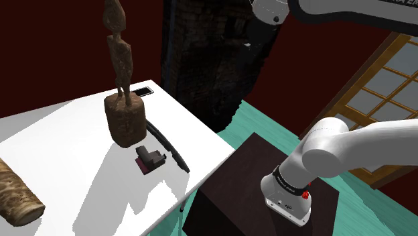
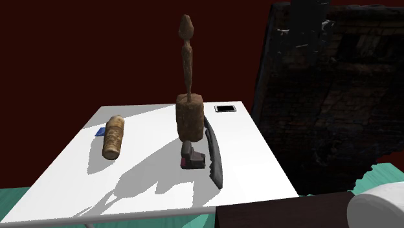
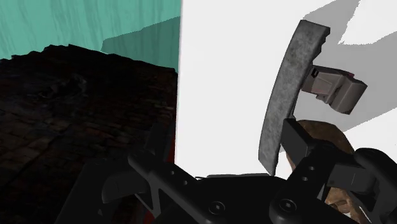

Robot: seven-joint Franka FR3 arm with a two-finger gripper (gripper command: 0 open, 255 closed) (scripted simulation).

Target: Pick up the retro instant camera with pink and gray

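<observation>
The retro instant camera [image 1: 149,159], grey with a dark pink base, lies on the white table [image 1: 67,141] just in front of a tall wooden statue [image 1: 123,114]. In the second exterior view the camera [image 2: 192,157] sits below the statue's block [image 2: 189,120]. A dark curved blade-like object [image 1: 169,145] lies beside it, toward the table's edge. In the wrist view my gripper [image 3: 229,162] is open and holds nothing. It hovers off the table's edge. The camera [image 3: 334,88] lies well beyond the fingertips, behind the curved object [image 3: 287,95].
A bark-covered log [image 1: 17,196] lies at the shoulder view's left. A black phone [image 1: 143,90] rests near the far table edge. A small blue item [image 2: 100,131] sits by the log [image 2: 113,136]. My dark stand [image 1: 254,194] adjoins the table; teal floor [image 1: 268,124] lies beyond.
</observation>
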